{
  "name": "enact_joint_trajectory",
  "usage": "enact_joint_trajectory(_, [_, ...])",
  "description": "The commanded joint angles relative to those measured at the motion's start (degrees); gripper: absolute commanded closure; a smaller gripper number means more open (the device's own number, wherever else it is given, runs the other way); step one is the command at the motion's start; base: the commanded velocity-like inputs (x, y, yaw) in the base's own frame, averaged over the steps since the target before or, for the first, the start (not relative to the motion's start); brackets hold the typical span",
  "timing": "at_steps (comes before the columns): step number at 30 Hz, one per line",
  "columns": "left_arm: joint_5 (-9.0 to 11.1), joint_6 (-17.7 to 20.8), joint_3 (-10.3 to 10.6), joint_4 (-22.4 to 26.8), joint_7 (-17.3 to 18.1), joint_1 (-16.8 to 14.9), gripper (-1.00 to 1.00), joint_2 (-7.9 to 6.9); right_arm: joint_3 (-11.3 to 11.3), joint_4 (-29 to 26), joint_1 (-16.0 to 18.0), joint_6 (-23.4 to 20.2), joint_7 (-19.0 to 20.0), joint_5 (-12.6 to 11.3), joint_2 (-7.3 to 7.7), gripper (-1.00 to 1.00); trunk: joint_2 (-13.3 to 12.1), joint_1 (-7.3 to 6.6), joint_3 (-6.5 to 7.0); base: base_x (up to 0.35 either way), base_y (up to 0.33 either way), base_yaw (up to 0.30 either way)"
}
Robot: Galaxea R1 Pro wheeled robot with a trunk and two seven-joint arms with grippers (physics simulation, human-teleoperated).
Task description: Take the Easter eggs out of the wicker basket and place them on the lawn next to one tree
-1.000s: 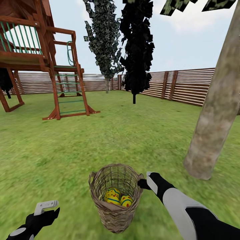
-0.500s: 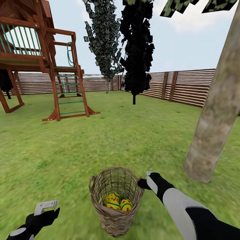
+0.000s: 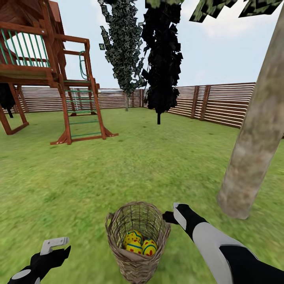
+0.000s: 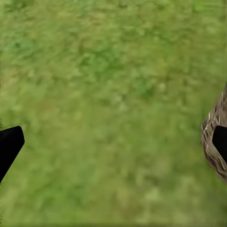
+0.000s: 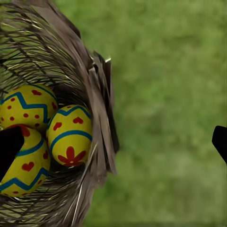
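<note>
The wicker basket (image 3: 138, 241) stands on the lawn (image 3: 118, 173) right in front of me. Three yellow Easter eggs with blue zigzags and red marks lie in its bottom; the first egg (image 5: 28, 105), the second egg (image 5: 71, 136) and the third egg (image 5: 23, 166) touch one another. My right gripper (image 3: 169, 217) hovers at the basket's right rim, open, with one fingertip (image 5: 9, 146) over the eggs and the other outside the wall. My left gripper (image 3: 54, 243) hangs open over grass, left of the basket (image 4: 213, 137). The thick grey-beige tree (image 3: 252, 142) rises at the right.
A wooden playset (image 3: 47, 75) stands at the back left. A grey-green columnar tree (image 3: 124, 47) and a near-black tree (image 3: 161, 59) stand before the brown slatted fence (image 3: 221, 102). Open grass lies between the basket and the trunk's foot.
The whole picture has slid down a little, so the camera has moved; the basket now shows lower, closer to me. Both arms keep the same pose.
</note>
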State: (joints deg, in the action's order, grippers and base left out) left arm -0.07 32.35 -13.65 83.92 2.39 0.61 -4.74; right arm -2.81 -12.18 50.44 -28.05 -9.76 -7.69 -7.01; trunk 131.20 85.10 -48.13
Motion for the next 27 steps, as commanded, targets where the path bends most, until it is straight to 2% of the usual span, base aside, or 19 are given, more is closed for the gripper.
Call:
enact_joint_trajectory(1, [0.0,0.3,-0.1,0.1,0.2,0.0,-1.00,-0.02,-0.3,-0.1,0.0,-0.2,-0.4,-0.6,-0.12,-1.00,-0.4,-0.23,0.13,0.000,0.000,0.000])
enact_joint_trajectory(10, [0.0,0.3,-0.1,0.1,0.2,0.0,-1.00,0.00,-0.3,-0.5,0.0,3.8,-0.5,-0.6,-0.99,-1.00,-4.0,-2.21,1.72,0.000,0.000,-0.024])
enact_joint_trajectory(22, [0.0,0.3,-0.1,0.1,0.2,0.0,-1.00,-0.02,-0.3,-0.5,0.0,4.3,-0.5,-0.6,-1.45,-1.00,-8.8,-4.84,3.58,0.000,0.000,-0.168])
enact_joint_trajectory(27, [0.0,0.3,-0.1,0.1,0.2,0.0,-1.00,-0.06,-0.3,-0.5,0.0,4.3,-0.5,-0.6,-1.46,-1.00,-10.8,-5.94,4.43,0.000,0.000,-0.060])
